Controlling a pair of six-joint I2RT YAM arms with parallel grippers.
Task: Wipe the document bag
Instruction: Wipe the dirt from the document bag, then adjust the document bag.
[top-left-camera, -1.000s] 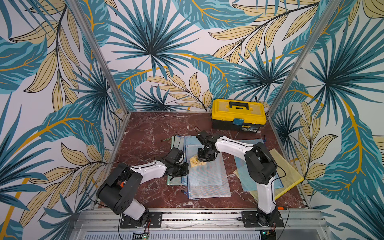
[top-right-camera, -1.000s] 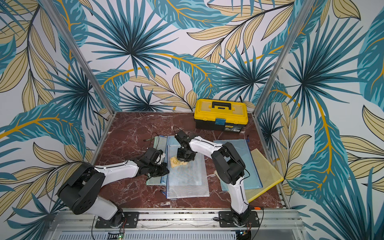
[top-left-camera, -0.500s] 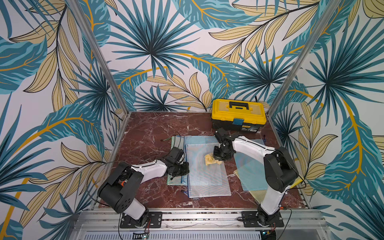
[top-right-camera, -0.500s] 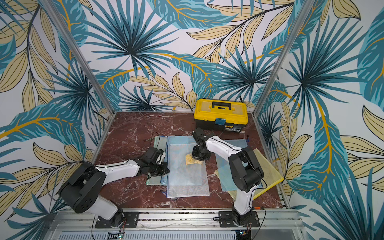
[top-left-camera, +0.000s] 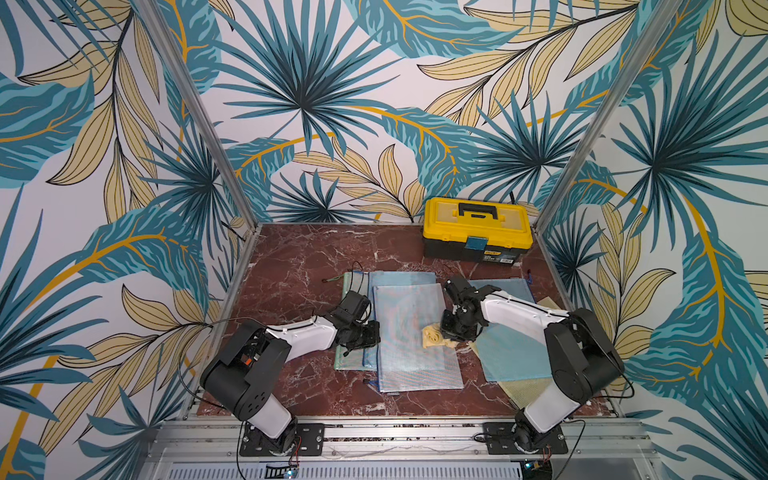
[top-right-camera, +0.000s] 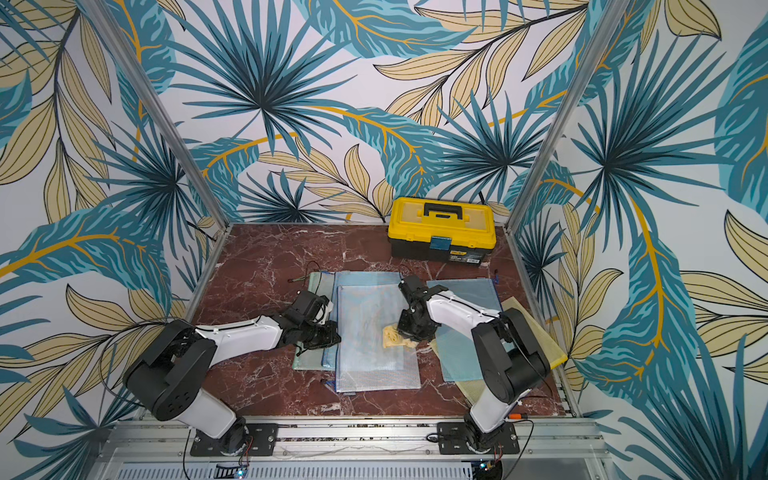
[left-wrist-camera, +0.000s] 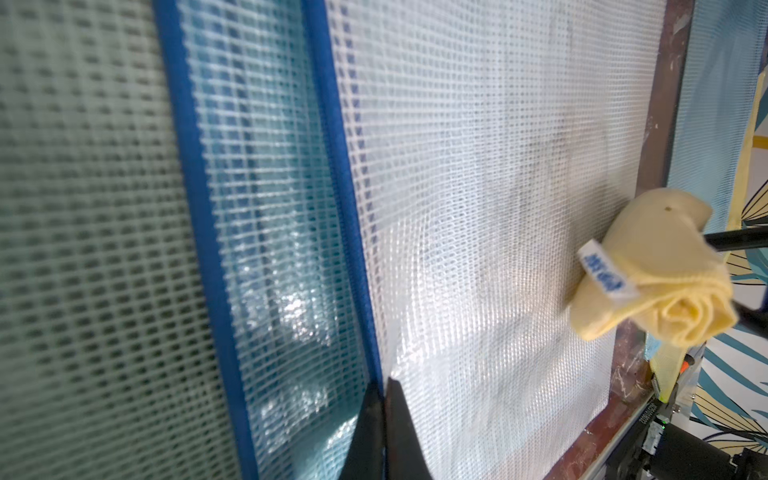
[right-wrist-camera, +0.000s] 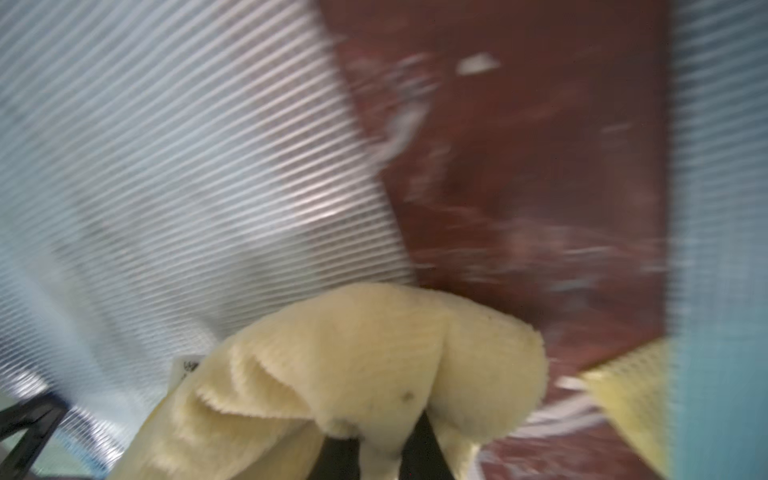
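- Left gripper (top-left-camera: 371, 335): low over the table (top-left-camera: 299, 257), at the left border of the bag stack. Jaws closed, tips together. In the left wrist view the tips (left-wrist-camera: 384, 381) meet at the blue-bound left edge of the top bag. Whether they pinch that edge or only press on it cannot be told.
- Green-tinted bag (top-left-camera: 347, 358): mesh, lowest and leftmost of the stack. Only its left strip shows, partly under the left gripper.
- Blue bag (top-left-camera: 401, 277): mesh, middle layer. It shows as a band along the far side and a narrow strip on the left.
- Document bag (top-left-camera: 409, 353): clear-white mesh with blue binding, flat on top of the stack at the centre of the table. It lies between the two grippers, the left one at its left edge and the right one at its right edge, both about halfway along.
- Cloth (top-left-camera: 434, 337): pale yellow, bunched, with a small white-and-blue label visible in the left wrist view (left-wrist-camera: 648, 270). It rests on the right margin of the document bag and overhangs the bare table strip beside it.
- Right gripper (top-left-camera: 451, 332): pointed down, jaws narrow and clamped on the cloth. In the right wrist view (right-wrist-camera: 380, 446) the dark fingers disappear into its folds. That view is blurred.
- Pale blue bag (top-left-camera: 513, 353): flat, right of the table strip, partly under the right arm.
- Yellow bag (top-left-camera: 528, 388): beneath the pale blue bag, showing at its near and right sides.
- Toolbox (top-left-camera: 477, 226): yellow lid, black handle and base, lid down, at the far right against the back wall, well apart from the bags.
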